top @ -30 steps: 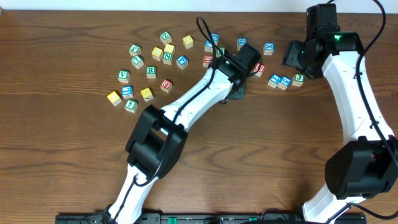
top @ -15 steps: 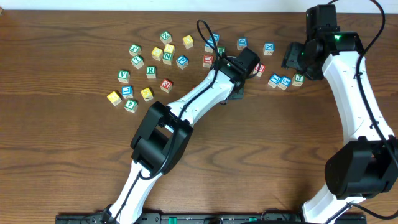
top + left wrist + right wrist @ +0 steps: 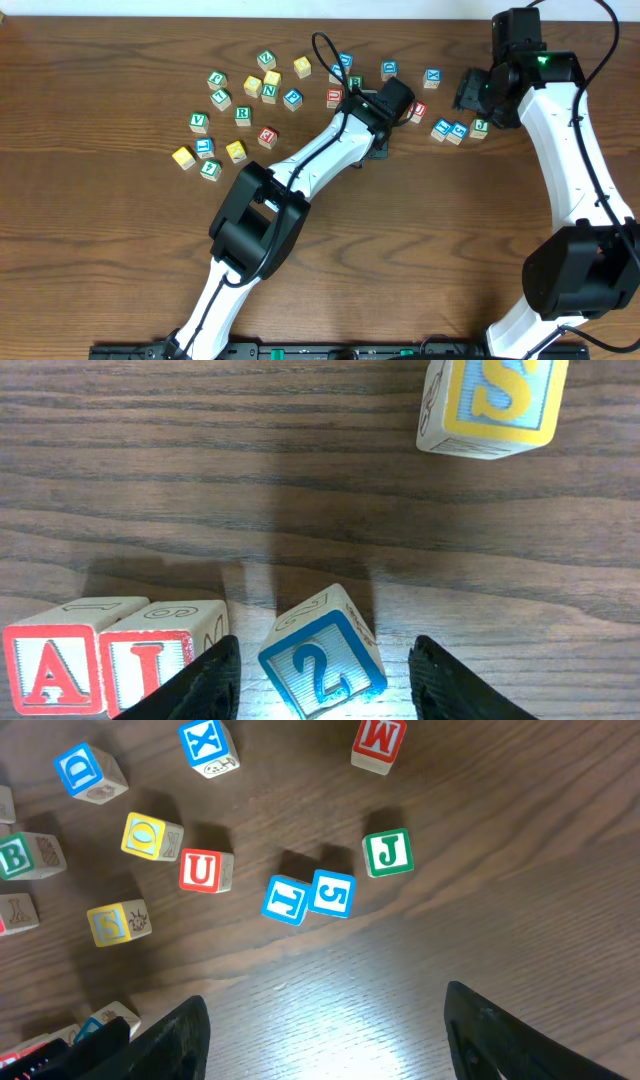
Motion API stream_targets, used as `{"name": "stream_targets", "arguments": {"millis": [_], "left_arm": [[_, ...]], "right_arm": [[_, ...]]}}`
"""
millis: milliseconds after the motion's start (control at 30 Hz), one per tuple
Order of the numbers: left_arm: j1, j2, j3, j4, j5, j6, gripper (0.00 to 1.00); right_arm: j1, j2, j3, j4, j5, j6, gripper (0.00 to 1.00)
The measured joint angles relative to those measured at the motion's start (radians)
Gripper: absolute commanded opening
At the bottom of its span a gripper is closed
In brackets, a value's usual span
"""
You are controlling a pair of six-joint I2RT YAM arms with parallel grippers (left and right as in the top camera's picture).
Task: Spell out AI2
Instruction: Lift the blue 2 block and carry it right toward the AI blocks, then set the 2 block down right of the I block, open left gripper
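Looking down the wrist, I'm seeing the left gripper (image 3: pixel 322 650) standing open astride the 2 cube (image 3: pixel 322 670), gripping nothing, that cube sitting skewed just beside the I cube (image 3: pixel 165 660) with the A cube (image 3: pixel 50 670) touching it, so only straightening is remaining.
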Motion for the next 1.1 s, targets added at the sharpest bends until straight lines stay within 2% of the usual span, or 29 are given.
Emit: {"name": "stream_targets", "arguments": {"millis": [333, 433, 600, 733, 867, 1000, 1100], "left_arm": [[0.042, -0.051, 0.002, -0.041, 0.0, 0.037, 0.53], [0.101, -0.206, 0.002, -0.076, 0.001, 0.075, 0.53], [0.197, -0.454, 0.04, -0.182, 0.0, 0.109, 0.54], [0.262, -0.542, 0.064, -0.275, 0.002, 0.116, 0.53], [0.316, -0.521, 0.034, -0.309, 0.06, 0.154, 0.5], [0.357, -0.469, -0.044, -0.313, 0.138, 0.192, 0.48], [0.378, -0.43, -0.088, -0.314, 0.171, 0.211, 0.43]], "right_arm": [[0.0, 0.0, 0.0, 0.0, 0.0, 0.0, 0.68], [0.002, 0.0, 0.0, 0.0, -0.005, 0.002, 0.62], [0.025, 0.002, -0.005, 0.032, -0.043, 0.0, 0.6], [0.079, 0.015, -0.015, 0.053, -0.069, 0.0, 0.59], [0.148, 0.068, -0.016, 0.071, -0.092, 0.0, 0.5], [0.204, 0.137, -0.022, 0.072, -0.111, 0.001, 0.32], [0.23, 0.181, -0.025, 0.077, -0.118, -0.002, 0.19]]}}
